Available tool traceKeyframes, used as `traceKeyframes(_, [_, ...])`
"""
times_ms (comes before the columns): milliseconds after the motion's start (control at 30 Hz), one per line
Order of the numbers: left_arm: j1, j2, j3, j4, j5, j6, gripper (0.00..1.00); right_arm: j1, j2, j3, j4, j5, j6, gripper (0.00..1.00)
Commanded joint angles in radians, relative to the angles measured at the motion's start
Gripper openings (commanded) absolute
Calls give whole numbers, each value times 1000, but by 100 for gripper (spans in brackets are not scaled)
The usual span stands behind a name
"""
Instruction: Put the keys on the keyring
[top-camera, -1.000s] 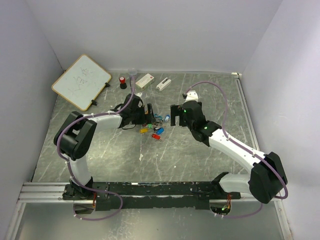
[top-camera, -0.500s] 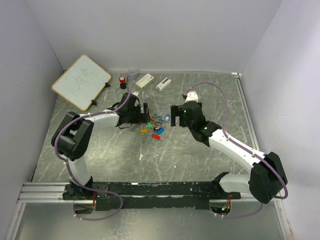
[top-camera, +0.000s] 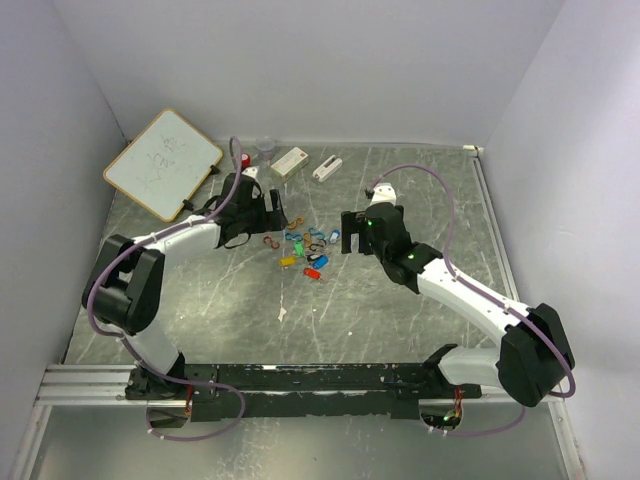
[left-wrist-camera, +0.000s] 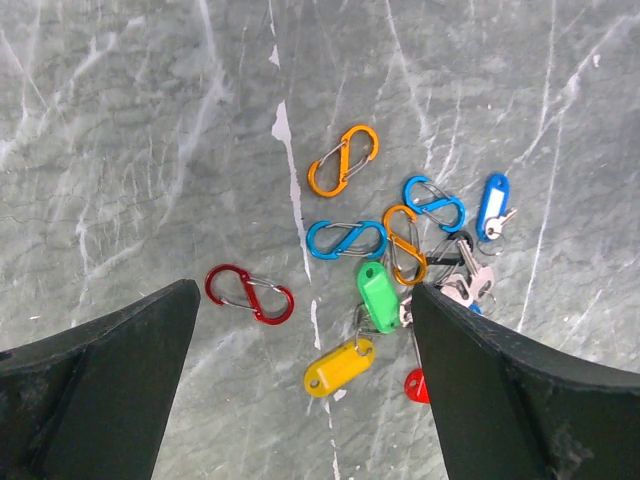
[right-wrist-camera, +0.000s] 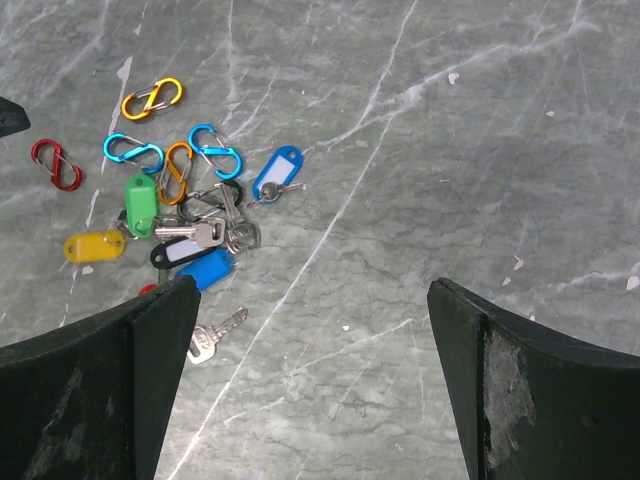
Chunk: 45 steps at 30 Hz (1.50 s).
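Lying in a loose heap mid-worktop (top-camera: 350, 320), between the two arms: the keys (top-camera: 305, 252). Green tag (left-wrist-camera: 376, 296) and yellow tag (left-wrist-camera: 339, 366) sit on the left arm's side of the heap; a small blue tag (right-wrist-camera: 276, 170) lies on its fringe. Blue and orange S-shaped clips (left-wrist-camera: 346, 239) overlap the heap. One orange clip (left-wrist-camera: 343, 159) lies just apart. Red clip (left-wrist-camera: 249, 293) lies alone, nearest the left gripper (left-wrist-camera: 302, 292).

Left gripper is spread wide, with nothing between its fingers. Right gripper (right-wrist-camera: 312, 285) is likewise spread wide and empty, with the heap off to one side in its view.

Along the back wall, well apart from the heap: whiteboard (top-camera: 162, 163), two white blocks (top-camera: 290, 160), clear cup (top-camera: 265, 147).
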<state>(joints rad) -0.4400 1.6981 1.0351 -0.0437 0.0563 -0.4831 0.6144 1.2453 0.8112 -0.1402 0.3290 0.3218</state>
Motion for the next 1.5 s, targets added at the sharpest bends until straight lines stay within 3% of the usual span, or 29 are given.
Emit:
traceKeyframes(0, [-2,-21,14,-26,28,-25,98,-7,10,3,25,-1,1,100])
traceKeyframes(200, [-5,-67,-96,35,82,-95,99,-6,6,0,27,1,0,100])
traceKeyframes(500, [-7,-82,-142,43,91,-112,99,-6,3,-5,27,1,4,100])
traceKeyframes(1467, [-8,107,-60,85,115,-111,99,-19,11,-6,25,18,-12,100])
